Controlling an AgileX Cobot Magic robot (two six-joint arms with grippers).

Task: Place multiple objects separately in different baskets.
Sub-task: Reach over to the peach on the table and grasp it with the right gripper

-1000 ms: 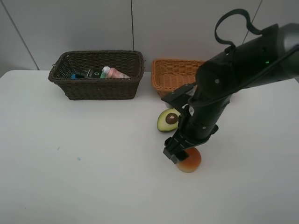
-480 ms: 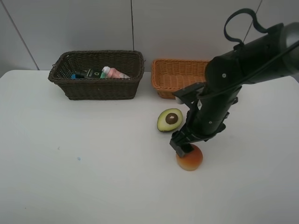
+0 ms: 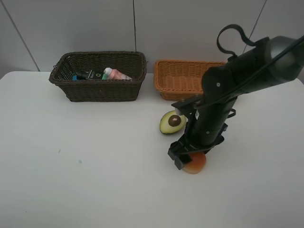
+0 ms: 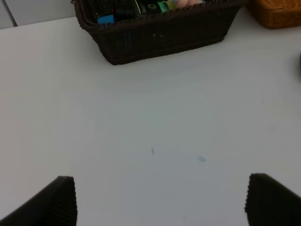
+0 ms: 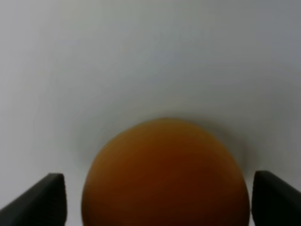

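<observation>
The black right arm (image 3: 247, 61) reaches in from the far right side, bends at its elbow and drops steeply, with the wrist turned down toward the white tabletop (image 3: 95, 166). Its right claw (image 3: 186, 156) is spread wide and sits low over the red-yellow round peach (image 3: 195, 164). In the wrist view the peach lies between the two dark fingers (image 5: 44, 200), with a strip of bare tabletop showing on either side, so the claw straddles the fruit without gripping it. The peach rests on the tabletop.

The avocado half (image 3: 172, 122), cut face and pit up, lies near this claw, on the side toward the baskets and apart from the peach. Farther that way, behind the arm's wrist, stands the shallow light orange-tan woven wicker basket (image 3: 183, 78).

The left claw (image 4: 162, 202) appears in its own wrist view alone: released, its ridged fingertips (image 4: 61, 202) far apart, hanging over bare tabletop and holding nothing. Well ahead of it stands the deeper dark brown woven wicker basket (image 4: 160, 33). This basket holds the blue flat eraser (image 4: 106, 20), the dark green pump bottle (image 3: 89, 74) and the small pink bottle (image 3: 118, 75).
</observation>
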